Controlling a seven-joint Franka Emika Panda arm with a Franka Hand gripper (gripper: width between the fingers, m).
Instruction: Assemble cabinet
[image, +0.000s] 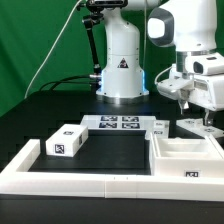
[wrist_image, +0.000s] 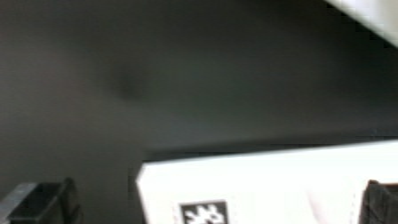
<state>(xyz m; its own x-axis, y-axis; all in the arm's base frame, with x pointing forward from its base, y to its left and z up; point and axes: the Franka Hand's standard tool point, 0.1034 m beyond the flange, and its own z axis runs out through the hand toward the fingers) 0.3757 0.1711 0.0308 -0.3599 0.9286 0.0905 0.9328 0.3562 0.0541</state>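
Note:
The white cabinet body (image: 186, 153), an open tray-like box with a tag on its front, lies at the exterior view's right. My gripper (image: 197, 108) hangs just beyond its far end, fingers pointing down. In the wrist view the gripper (wrist_image: 210, 208) is open. A white tagged panel (wrist_image: 285, 185) lies below, between the dark fingertips (wrist_image: 39, 200), with a gap on one side. A separate white tagged block (image: 66, 141) lies at the exterior view's left. A small white tagged piece (image: 158, 125) sits behind the body.
The marker board (image: 116, 123) lies flat at the middle back, before the robot base (image: 122, 72). The long low white border frame (image: 70, 178) runs along the front and left of the black table.

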